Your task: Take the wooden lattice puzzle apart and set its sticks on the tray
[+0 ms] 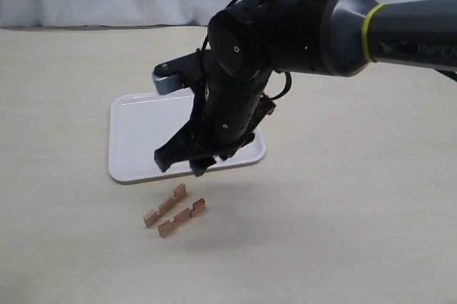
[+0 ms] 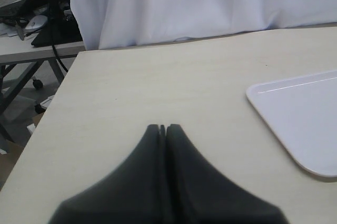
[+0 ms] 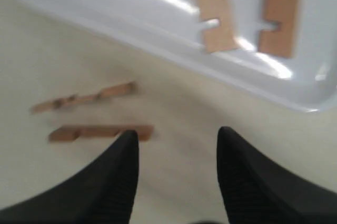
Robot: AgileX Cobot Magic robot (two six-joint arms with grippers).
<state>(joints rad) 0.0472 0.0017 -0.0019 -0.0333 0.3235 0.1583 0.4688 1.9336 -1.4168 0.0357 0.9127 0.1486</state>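
Note:
The lattice puzzle is apart. Two notched reddish-brown sticks lie on the table in front of the white tray point(image 1: 139, 136): one stick point(image 1: 165, 205) and a second stick point(image 1: 181, 218) beside it. In the right wrist view two more sticks point(image 3: 212, 11) point(image 3: 280, 16) rest inside the tray point(image 3: 158, 13), and the table pair point(image 3: 84, 97) point(image 3: 100, 132) is blurred. My right gripper point(image 1: 182, 161) point(image 3: 176, 134) hangs open and empty above the tray's front edge. My left gripper point(image 2: 163, 128) is shut with nothing in it, over bare table beside the tray point(image 2: 305, 124).
The right arm point(image 1: 285, 26) reaches across the middle and covers part of the tray. A white curtain point(image 2: 200, 3) hangs behind the table, and the table's left edge point(image 2: 50, 113) drops off beside a cluttered desk point(image 2: 31, 29).

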